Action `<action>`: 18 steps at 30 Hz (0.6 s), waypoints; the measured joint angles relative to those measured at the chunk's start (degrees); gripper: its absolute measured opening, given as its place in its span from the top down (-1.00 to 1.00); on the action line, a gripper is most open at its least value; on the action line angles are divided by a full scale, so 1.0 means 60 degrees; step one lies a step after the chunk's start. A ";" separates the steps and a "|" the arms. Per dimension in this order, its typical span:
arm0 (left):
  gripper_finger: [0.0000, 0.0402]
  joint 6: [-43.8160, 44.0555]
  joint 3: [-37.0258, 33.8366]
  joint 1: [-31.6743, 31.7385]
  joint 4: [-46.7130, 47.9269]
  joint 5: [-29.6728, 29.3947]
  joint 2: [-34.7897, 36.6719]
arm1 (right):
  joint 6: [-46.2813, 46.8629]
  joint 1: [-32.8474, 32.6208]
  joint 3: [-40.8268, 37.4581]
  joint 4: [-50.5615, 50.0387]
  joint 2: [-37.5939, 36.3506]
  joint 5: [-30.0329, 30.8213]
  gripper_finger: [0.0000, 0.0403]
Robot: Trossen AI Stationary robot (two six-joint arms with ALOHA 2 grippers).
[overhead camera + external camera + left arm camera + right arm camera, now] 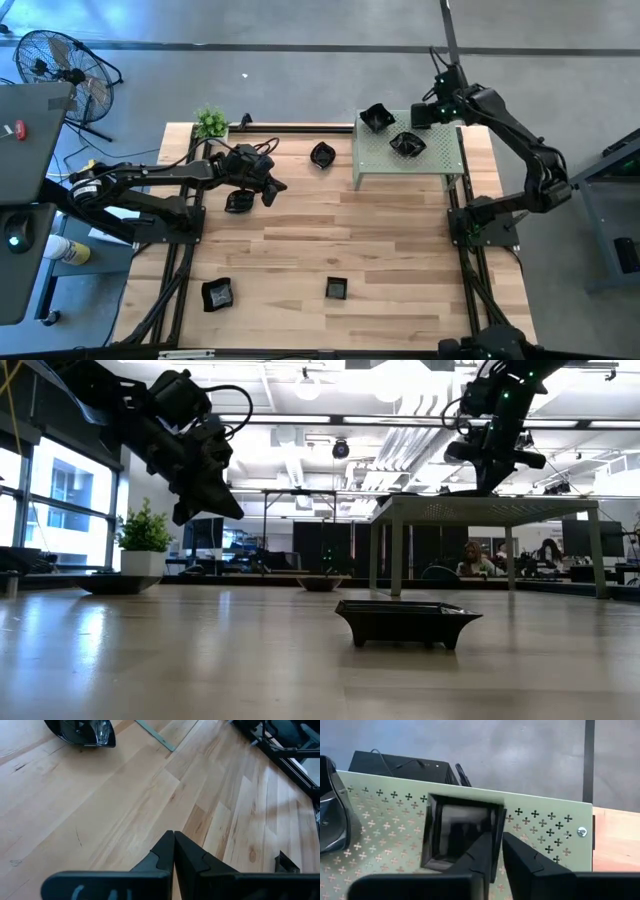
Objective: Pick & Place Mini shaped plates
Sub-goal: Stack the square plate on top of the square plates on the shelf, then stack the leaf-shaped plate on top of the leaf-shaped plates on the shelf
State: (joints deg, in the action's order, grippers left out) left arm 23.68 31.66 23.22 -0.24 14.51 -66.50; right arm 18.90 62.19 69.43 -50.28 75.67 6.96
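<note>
The right hand gripped a square plate over the green stand; the left hand hovered, fingers together, above the worktop.

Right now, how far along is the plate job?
Two plates sit on the green stand. The right gripper seems to hold a square plate by its rim above it. Four plates remain on the table; the left gripper hovers shut and empty near one.
</note>
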 joint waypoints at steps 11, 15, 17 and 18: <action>0.99 -0.0012 0.0000 0.0000 0.0002 0.0006 0.0000 | -0.0621 -0.0040 0.0556 -0.0795 -0.0334 -0.0669 0.53; 0.99 -0.0452 0.0159 0.0000 0.0414 0.0010 0.0117 | -0.1651 -0.0539 0.0634 -0.0769 -0.1091 -0.1746 0.73; 0.99 -0.0780 0.0447 0.0000 0.0804 -0.0052 0.0131 | -0.1701 -0.1043 0.0634 -0.0630 -0.1487 -0.2096 0.90; 0.99 -0.0919 0.0603 0.0004 0.1154 -0.0139 0.0131 | -0.1698 -0.1389 0.0634 -0.0574 -0.1666 -0.2096 0.94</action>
State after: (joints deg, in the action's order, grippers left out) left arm 18.17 35.28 23.24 6.68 13.67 -65.71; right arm 8.71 53.86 73.23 -53.72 65.68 -5.62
